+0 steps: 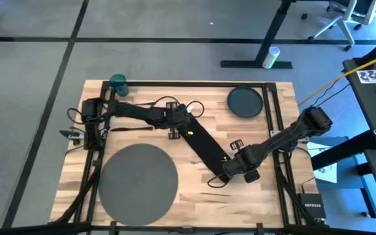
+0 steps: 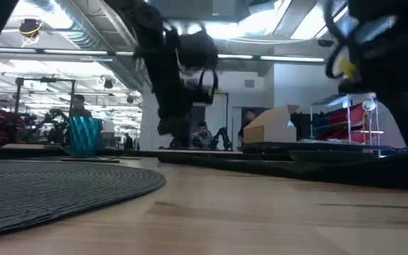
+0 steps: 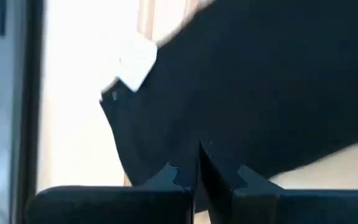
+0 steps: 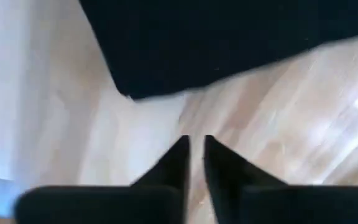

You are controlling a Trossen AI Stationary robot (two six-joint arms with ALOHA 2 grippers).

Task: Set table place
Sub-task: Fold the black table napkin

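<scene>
Napkin: a black cloth napkin [image 1: 203, 145] lies stretched as a long diagonal strip across the middle of the table [image 1: 266, 137], one end at each gripper.
Left gripper: the left gripper [image 1: 183, 124] sits at the strip's far-left end; in its wrist view the two fingers are pressed together above the flat cloth, so it appears to be holding nothing.
Right gripper: the right gripper [image 1: 230, 171] is at the near-right end; in its wrist view the fingers stand nearly closed with a thin gap, bare wood beneath them and the cloth's edge just beyond, so it seems to hold nothing.
Mat: a large round grey mat [image 1: 137, 180], finely ribbed in the low view, lies at the near left as the base of the setting.
Plate: a smaller dark round plate [image 1: 245, 102], smooth and matte, waits at the far right, well apart from the mat.
Cup: a teal cup [image 1: 117, 81], upright with fluted sides, stands at the far-left corner.
Table surface: pale wood planks, smooth, edged by black frame rails.
</scene>
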